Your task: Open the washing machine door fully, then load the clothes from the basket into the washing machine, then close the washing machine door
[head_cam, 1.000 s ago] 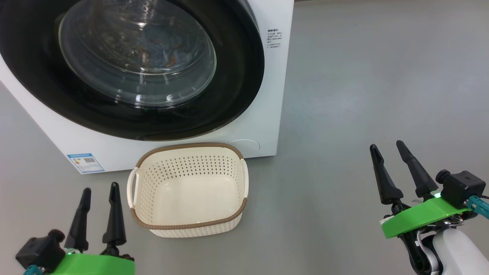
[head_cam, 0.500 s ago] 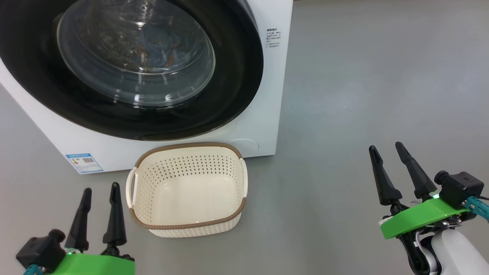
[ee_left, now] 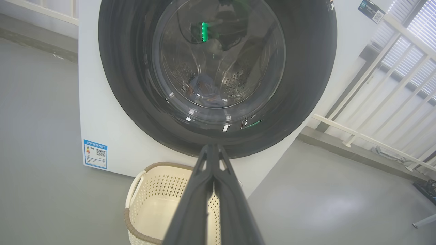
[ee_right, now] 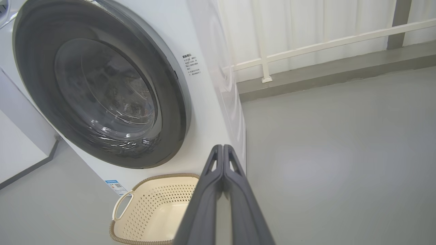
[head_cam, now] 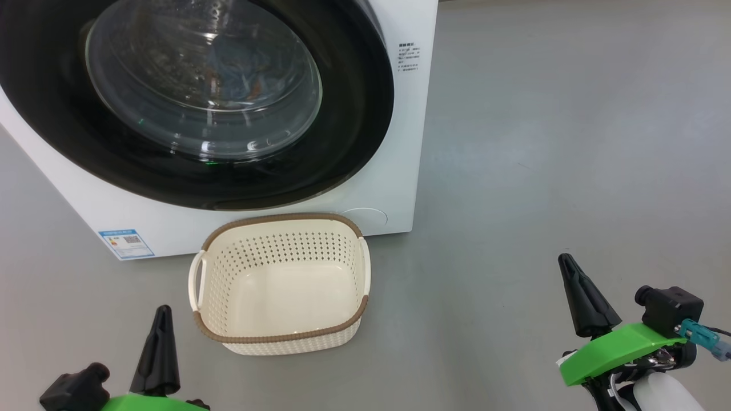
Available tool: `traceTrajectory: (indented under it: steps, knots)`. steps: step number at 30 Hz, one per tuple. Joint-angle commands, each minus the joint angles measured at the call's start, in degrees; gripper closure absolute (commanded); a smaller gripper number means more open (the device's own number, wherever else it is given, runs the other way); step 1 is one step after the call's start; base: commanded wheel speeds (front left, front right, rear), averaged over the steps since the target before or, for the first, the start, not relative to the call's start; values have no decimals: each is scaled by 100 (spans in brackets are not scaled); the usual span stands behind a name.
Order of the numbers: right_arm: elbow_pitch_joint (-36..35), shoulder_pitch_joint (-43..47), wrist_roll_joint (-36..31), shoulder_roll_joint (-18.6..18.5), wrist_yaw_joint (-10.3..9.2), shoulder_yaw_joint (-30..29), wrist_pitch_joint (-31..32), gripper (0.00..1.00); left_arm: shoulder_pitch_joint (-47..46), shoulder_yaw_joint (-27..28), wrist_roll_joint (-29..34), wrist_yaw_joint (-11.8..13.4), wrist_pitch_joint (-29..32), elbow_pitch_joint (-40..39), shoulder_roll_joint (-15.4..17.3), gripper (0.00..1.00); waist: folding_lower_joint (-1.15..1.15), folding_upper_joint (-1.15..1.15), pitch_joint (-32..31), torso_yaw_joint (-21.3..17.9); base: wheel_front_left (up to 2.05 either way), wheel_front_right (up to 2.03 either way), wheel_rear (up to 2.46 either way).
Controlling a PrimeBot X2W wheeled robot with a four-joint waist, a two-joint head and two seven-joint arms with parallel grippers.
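Note:
The round black washing machine door (head_cam: 348, 114) lies flat against the white washing machine (head_cam: 400, 171), shut. Through its glass window the light-blue clothes (head_cam: 240, 68) rest in the drum; the left wrist view has them too, clothes (ee_left: 204, 92). The cream basket (head_cam: 280, 251) stands on the floor before the machine with nothing in it. My left gripper (head_cam: 160, 319) is shut at the lower left, beside the basket's left handle, its fingers pressed together (ee_left: 212, 149). My right gripper (head_cam: 568, 265) is shut at the lower right, well clear of the basket (ee_right: 153, 211).
Grey floor (head_cam: 571, 142) stretches to the right of the machine. A blue sticker (head_cam: 125, 242) marks the machine's lower left corner. A white railing (ee_right: 323, 44) and curtains stand behind, and white bars (ee_left: 374, 102) beside the machine.
Both grippers went from open to shut and dropped lower in the head view. The basket and door have not moved.

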Motion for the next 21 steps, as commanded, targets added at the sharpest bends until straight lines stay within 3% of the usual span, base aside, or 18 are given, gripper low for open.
traceTrajectory:
  steps: [1, 21]
  knots:
    - [-156, -158, 194, -49, 0, -75, 36, 100, -125, 62, -122, -6, 39, -133, 62, 100, 7, 0, -7, 3, 0, 0, 0]
    - [-217, -94, 1291, 73, 0, -341, 364, 100, -145, 227, -1156, -19, 388, -152, -8, 100, -1, 0, -59, 32, 0, 0, 0]
